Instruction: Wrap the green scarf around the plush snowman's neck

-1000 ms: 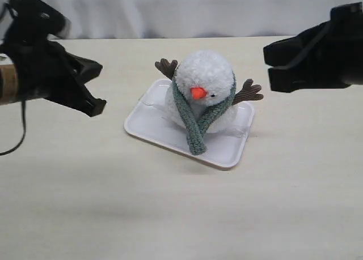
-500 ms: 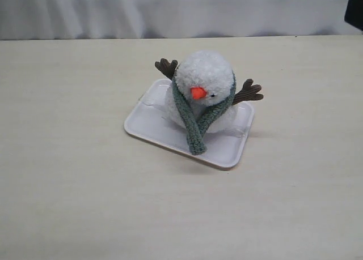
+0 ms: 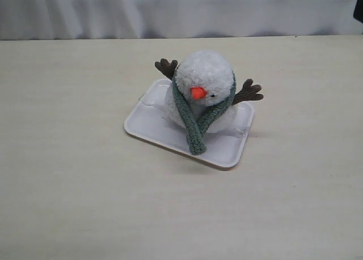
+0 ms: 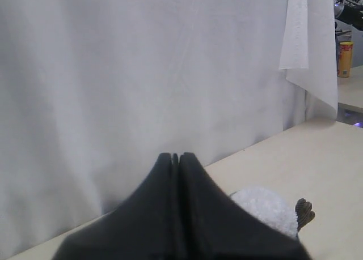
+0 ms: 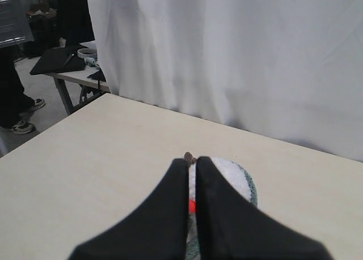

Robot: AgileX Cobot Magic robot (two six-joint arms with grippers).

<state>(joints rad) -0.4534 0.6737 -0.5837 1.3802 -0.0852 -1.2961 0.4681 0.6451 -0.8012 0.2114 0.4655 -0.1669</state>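
The plush snowman (image 3: 207, 73) sits on a white tray (image 3: 147, 124) at mid-table, orange nose toward the front and brown twig arms out to both sides. The green scarf (image 3: 195, 130) goes round its neck and crosses in front. The scarf's ends hang down onto the tray, and it covers the neck crease. Neither gripper's fingers show in the exterior view. My left gripper (image 4: 176, 156) is shut and empty, raised well away from the snowman (image 4: 264, 209). My right gripper (image 5: 191, 161) is shut and empty, held off to the right, away from the snowman (image 5: 235, 178) and scarf (image 5: 252, 195).
A white curtain (image 3: 170, 11) hangs along the table's far edge. A dark part of the right arm (image 3: 359, 8) shows at the top right corner. Beyond the table stand another desk with dark items (image 5: 57, 59) and a yellow can (image 4: 344, 59).
Both arms, which flanked the snowman a second ago, have pulled back out of the exterior view, but for a bit of the right one. The snowman, scarf and tray have not moved.
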